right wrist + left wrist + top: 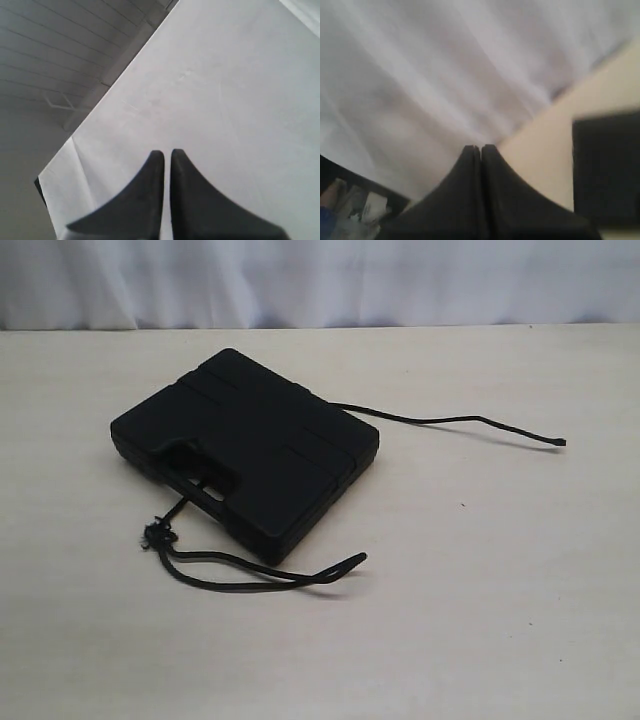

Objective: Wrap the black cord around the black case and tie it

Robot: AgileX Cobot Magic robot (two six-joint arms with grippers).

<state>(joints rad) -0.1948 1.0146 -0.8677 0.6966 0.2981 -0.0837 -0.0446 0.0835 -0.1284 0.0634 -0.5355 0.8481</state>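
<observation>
- The black case (pixel 245 450) lies flat on the pale surface (pixel 480 580), a little left of the middle in the exterior view. It sits cornerwise, with its handle slot at the near-left end.
- The black cord (pixel 450 421) runs through that handle slot. Its knot lies on the surface just off the case's near-left corner.
- From the knot a doubled loop of cord lies along the near side of the case, on the surface, and ends close to the case's near corner.
- Another stretch of cord comes out at the case's far-right edge and trails off to the right across the surface, its end well apart from the case.
- No arm shows in the exterior view; case and cord lie untouched.
- The left jaws are pressed together, tip against tip, with nothing between them. They point at a white curtain (pixel 445 75). A blurred black rectangle (pixel 607 170) sits on the surface off to one side, apart from them; I cannot tell if it is the case.
- The right jaws are closed to a hairline slit and grip nothing. Ahead of them is only a pale sheet (pixel 225 100).
</observation>
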